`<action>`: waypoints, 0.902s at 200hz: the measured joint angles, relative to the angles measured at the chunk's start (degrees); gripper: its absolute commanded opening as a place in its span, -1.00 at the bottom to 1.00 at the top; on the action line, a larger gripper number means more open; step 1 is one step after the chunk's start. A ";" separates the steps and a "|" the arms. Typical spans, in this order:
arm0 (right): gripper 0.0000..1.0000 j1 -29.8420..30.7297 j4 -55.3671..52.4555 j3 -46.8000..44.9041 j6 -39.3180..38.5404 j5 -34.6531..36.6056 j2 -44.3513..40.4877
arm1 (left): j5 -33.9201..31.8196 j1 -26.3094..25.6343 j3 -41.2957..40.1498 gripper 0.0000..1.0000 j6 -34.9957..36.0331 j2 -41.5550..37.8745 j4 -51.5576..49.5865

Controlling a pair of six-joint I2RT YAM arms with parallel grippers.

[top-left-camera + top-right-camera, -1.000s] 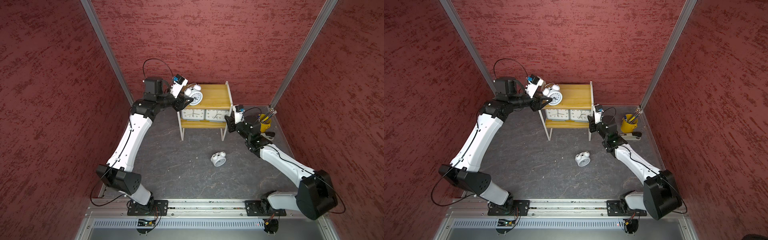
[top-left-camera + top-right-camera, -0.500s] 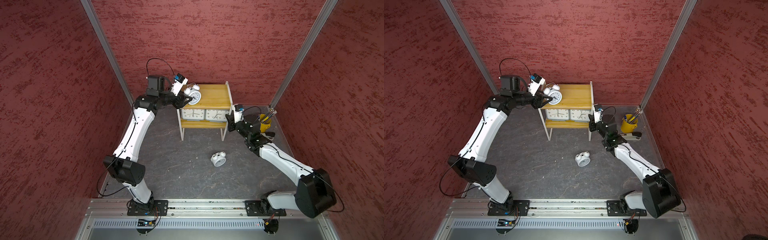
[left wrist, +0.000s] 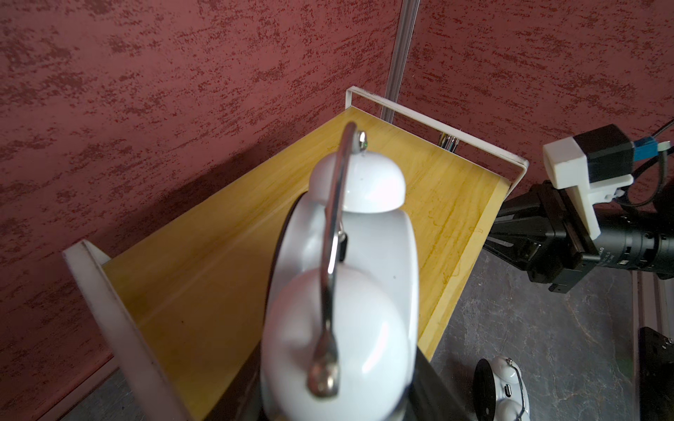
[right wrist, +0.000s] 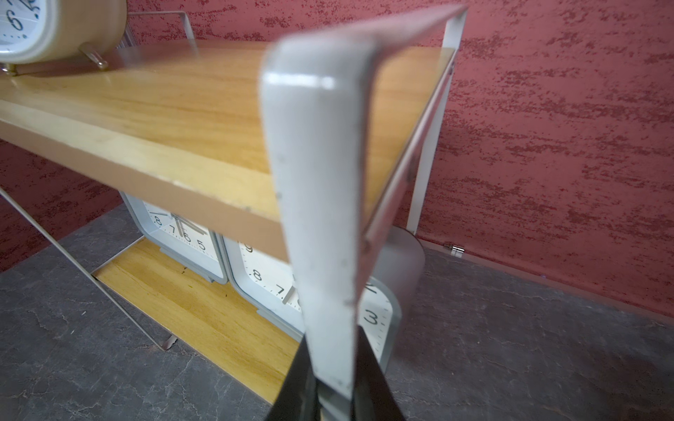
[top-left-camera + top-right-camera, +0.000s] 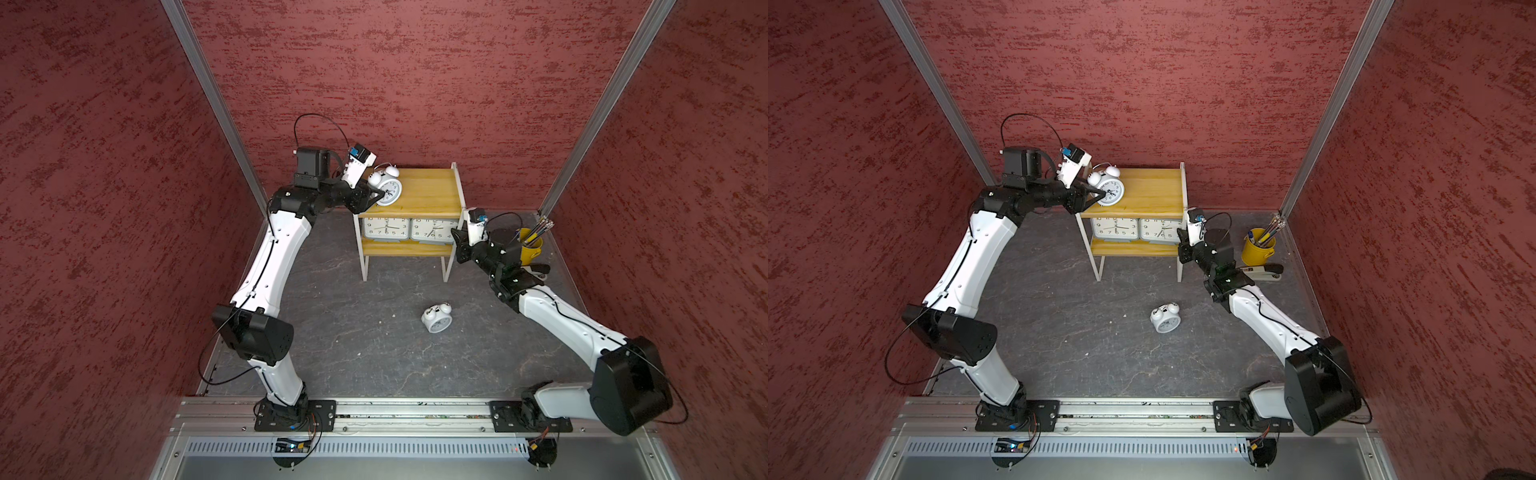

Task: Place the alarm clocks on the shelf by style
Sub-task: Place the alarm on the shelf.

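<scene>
Left jaws: closed on a twin-bell clock, one jaw across the dial and one behind the case, with the bells and handle uppermost.
Held clock: upright at the left end of the shelf, on the top board, dial facing the front edge. Its feet are down at the board, but I cannot tell if it rests there.
Right jaws: narrow, pinched on the shelf's white frame at its right front corner, the strip running up between them.
Grey clocks: left one and right one stand side by side, touching, on the lower board.
Second twin-bell clock: standing on the counter in front of the shelf, towards its right end, well apart from both jaws.
Right edge of counter: a yellow pencil cup and a stapler.
</scene>
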 measured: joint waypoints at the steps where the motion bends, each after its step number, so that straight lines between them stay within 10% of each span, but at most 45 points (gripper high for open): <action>1: -0.67 0.00 0.00 0.00 0.00 0.00 0.00 | 0.00 0.00 0.07 -0.09 -0.02 0.04 0.00; 84: -0.66 -0.15 -0.02 0.00 0.02 -0.26 0.00 | -0.39 0.11 0.81 0.95 0.20 0.66 -0.17; 180: -0.65 -0.22 -0.04 0.00 0.07 -0.72 0.00 | -7.26 0.04 -6.58 0.82 0.90 -4.17 4.17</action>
